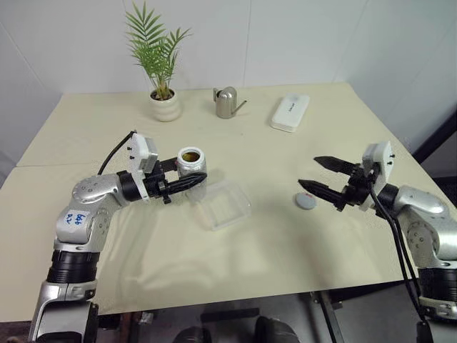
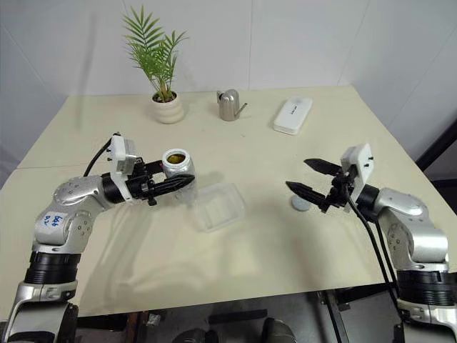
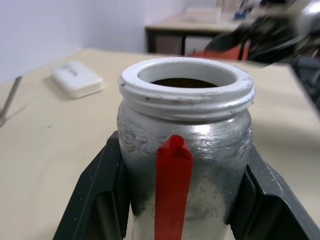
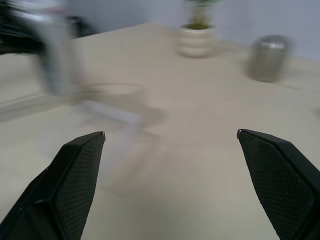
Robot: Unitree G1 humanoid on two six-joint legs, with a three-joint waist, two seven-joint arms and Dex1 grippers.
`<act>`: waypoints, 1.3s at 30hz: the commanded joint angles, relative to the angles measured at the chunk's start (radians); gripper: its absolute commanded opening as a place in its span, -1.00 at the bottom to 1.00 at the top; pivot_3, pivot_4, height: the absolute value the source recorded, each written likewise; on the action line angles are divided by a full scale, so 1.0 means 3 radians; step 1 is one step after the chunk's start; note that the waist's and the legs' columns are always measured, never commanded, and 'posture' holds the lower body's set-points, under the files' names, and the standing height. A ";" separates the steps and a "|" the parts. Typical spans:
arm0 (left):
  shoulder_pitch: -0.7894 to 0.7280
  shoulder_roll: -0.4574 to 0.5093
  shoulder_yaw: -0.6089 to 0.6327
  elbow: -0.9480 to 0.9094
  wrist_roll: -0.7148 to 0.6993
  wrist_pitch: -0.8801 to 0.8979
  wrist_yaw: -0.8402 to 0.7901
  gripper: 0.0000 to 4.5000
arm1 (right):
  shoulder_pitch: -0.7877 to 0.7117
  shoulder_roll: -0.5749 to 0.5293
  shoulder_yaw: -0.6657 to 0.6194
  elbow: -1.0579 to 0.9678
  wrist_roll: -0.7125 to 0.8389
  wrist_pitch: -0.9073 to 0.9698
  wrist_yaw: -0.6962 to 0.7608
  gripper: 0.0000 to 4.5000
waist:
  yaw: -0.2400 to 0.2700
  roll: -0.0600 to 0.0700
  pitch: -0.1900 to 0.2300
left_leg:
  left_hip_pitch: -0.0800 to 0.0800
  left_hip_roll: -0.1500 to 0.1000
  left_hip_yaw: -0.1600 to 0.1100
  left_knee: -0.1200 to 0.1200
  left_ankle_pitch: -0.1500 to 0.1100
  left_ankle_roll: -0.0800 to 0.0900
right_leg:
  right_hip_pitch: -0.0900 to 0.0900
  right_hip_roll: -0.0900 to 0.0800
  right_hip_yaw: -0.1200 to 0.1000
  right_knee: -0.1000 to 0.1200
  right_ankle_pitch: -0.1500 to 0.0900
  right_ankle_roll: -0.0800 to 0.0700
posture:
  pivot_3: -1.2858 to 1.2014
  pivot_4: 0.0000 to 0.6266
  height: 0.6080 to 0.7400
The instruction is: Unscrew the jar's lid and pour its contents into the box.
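Clear box waits beside the open jar

We keep the box (image 1: 223,205) as landmark: our left gripper (image 1: 187,174) clamps the uncapped jar (image 1: 191,166) just left of it; tip slowly over its middle. Right gripper (image 1: 323,179) hangs spread above the lid (image 1: 305,201), right of the box.

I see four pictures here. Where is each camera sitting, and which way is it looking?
Left eye view: on the head, looking forward and down over the table; both arms show, the left gripper shut on the jar, the right gripper open above the lid.
Right eye view: the head's other eye, same scene, with the box.
Left wrist view: on the left wrist, looking along its fingers at the open jar.
Right wrist view: on the right wrist, looking between its spread fingers across the table.
Shared: both wrist views catch the table top.
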 commanded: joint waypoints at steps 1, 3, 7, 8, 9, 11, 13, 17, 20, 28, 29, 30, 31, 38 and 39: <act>-0.0259 -0.0025 -0.0150 0.0251 0.0372 -0.0304 0.0152 -0.11 | -0.0197 -0.0080 0.0142 -0.0418 0.0045 0.0119 0.0028 0.98 | 0.0010 -0.0001 0.0000 | -0.0001 0.0000 0.0000 0.0000 0.0000 0.0001 | 0.0000 0.0000 0.0000 0.0000 0.0000 0.0000 | 0.03 -0.52 1.00; -0.0404 -0.0060 -0.0217 0.0403 0.0509 -0.0364 0.0236 -0.11 | -0.0248 -0.0022 0.0172 -0.0516 0.0074 0.0168 -0.0045 0.98 | 0.0037 -0.0001 0.0000 | -0.0002 -0.0001 0.0000 0.0001 -0.0001 0.0002 | 0.0000 0.0000 -0.0001 -0.0002 0.0001 0.0000 | 0.03 -0.52 1.00; -0.0512 -0.0102 -0.0364 0.0495 0.0853 -0.0715 0.0391 -0.11 | -0.0114 0.0027 0.0129 -0.0630 0.0108 0.0233 -0.0159 0.98 | 0.0099 -0.0002 -0.0001 | -0.0008 -0.0002 0.0002 0.0000 -0.0003 0.0004 | -0.0005 0.0000 -0.0003 -0.0006 0.0001 0.0001 | 0.03 -0.52 1.00; -0.0519 -0.0084 -0.0486 0.0520 0.1154 -0.0984 0.0567 -0.11 | -0.0047 0.0031 0.0102 -0.0630 0.0085 0.0223 -0.0194 0.98 | 0.0108 -0.0002 -0.0001 | -0.0010 -0.0003 0.0002 0.0000 -0.0003 0.0005 | -0.0005 -0.0001 -0.0004 -0.0008 0.0001 0.0001 | 0.03 -0.52 1.00; -0.0531 -0.0046 -0.0619 0.0567 0.1526 -0.1357 0.0805 -0.11 | 0.0002 0.0039 0.0074 -0.0625 0.0080 0.0226 -0.0232 0.98 | 0.0121 -0.0002 -0.0001 | -0.0011 -0.0004 0.0003 0.0000 -0.0005 0.0007 | -0.0006 -0.0001 -0.0004 -0.0010 0.0002 0.0002 | 0.03 -0.52 1.00; -0.0544 -0.0010 -0.0765 0.0664 0.1964 -0.1869 0.1099 -0.11 | 0.0065 0.0046 0.0043 -0.0632 0.0089 0.0230 -0.0290 0.98 | 0.0147 -0.0003 -0.0001 | -0.0011 -0.0006 0.0006 0.0000 -0.0006 0.0008 | -0.0005 -0.0001 -0.0005 -0.0015 0.0003 0.0005 | 0.03 -0.52 1.00; -0.0601 0.0034 -0.0956 0.0749 0.2633 -0.2382 0.1730 -0.11 | 0.0142 0.0079 0.0016 -0.0621 0.0083 0.0203 -0.0362 0.98 | 0.0156 -0.0003 -0.0001 | -0.0013 -0.0006 0.0009 0.0001 -0.0007 0.0010 | -0.0006 -0.0002 -0.0004 -0.0016 0.0004 0.0006 | 0.03 -0.52 1.00; -0.0745 0.0183 -0.1323 0.0787 0.4063 -0.2838 0.3169 -0.11 | 0.0251 0.0172 -0.0001 -0.0618 0.0067 0.0179 -0.0491 0.98 | 0.0163 -0.0003 -0.0001 | -0.0012 -0.0005 0.0007 0.0001 -0.0008 0.0010 | -0.0006 -0.0002 -0.0004 -0.0015 0.0006 0.0005 | 0.03 -0.52 1.00; -0.0869 0.0284 -0.1673 0.0763 0.4966 -0.2915 0.4046 -0.11 | 0.0304 0.0236 0.0021 -0.0639 0.0064 0.0174 -0.0554 0.98 | 0.0161 -0.0003 -0.0001 | -0.0012 -0.0004 0.0009 0.0000 -0.0009 0.0013 | -0.0007 -0.0003 -0.0003 -0.0015 0.0006 0.0006 | 0.03 -0.52 1.00; -0.1289 0.0239 -0.2618 0.1325 0.6606 -0.2255 0.5477 -0.11 | 0.0345 0.0425 0.0053 -0.0692 0.0080 0.0177 -0.0709 0.98 | 0.0161 -0.0003 -0.0001 | -0.0016 -0.0003 0.0013 -0.0001 -0.0009 0.0017 | -0.0013 -0.0003 -0.0002 -0.0010 0.0006 0.0006 | 0.03 -0.52 1.00; -0.1300 0.0224 -0.2622 0.1332 0.6605 -0.2221 0.5489 -0.11 | 0.0347 0.0443 0.0048 -0.0692 0.0081 0.0171 -0.0727 0.98 | 0.0162 -0.0004 -0.0001 | -0.0016 -0.0003 0.0013 0.0000 -0.0009 0.0017 | -0.0013 -0.0003 -0.0002 -0.0010 0.0006 0.0006 | 0.03 -0.52 1.00; -0.1298 0.0220 -0.2612 0.1311 0.6596 -0.2189 0.5538 -0.11 | 0.0348 0.0461 0.0041 -0.0692 0.0088 0.0173 -0.0746 0.98 | 0.0163 -0.0004 -0.0001 | -0.0016 -0.0002 0.0013 0.0000 -0.0009 0.0018 | -0.0013 -0.0003 -0.0001 -0.0009 0.0006 0.0006 | 0.03 -0.52 1.00; -0.1297 0.0215 -0.2601 0.1312 0.6572 -0.2175 0.5521 -0.11 | 0.0353 0.0473 0.0037 -0.0697 0.0092 0.0174 -0.0755 0.98 | 0.0163 -0.0004 -0.0001 | -0.0016 -0.0002 0.0012 0.0001 -0.0009 0.0018 | -0.0013 -0.0003 -0.0001 -0.0009 0.0006 0.0006 | 0.03 -0.52 1.00; -0.1147 0.0338 -0.2546 0.1116 0.6420 -0.2231 0.5548 -0.11 | 0.0340 0.0501 0.0031 -0.0641 0.0083 0.0155 -0.0745 0.98 | 0.0156 -0.0004 -0.0001 | -0.0016 -0.0002 0.0013 0.0003 -0.0009 0.0018 | -0.0014 -0.0004 -0.0001 -0.0006 0.0006 0.0006 | 0.03 -0.52 1.00; -0.1120 0.0355 -0.2500 0.1079 0.6339 -0.2257 0.5510 -0.11 | 0.0332 0.0503 0.0031 -0.0629 0.0083 0.0152 -0.0741 0.98 | 0.0156 -0.0004 -0.0001 | -0.0016 -0.0001 0.0013 0.0004 -0.0009 0.0018 | -0.0014 -0.0005 -0.0001 -0.0006 0.0006 0.0006 | 0.03 -0.52 1.00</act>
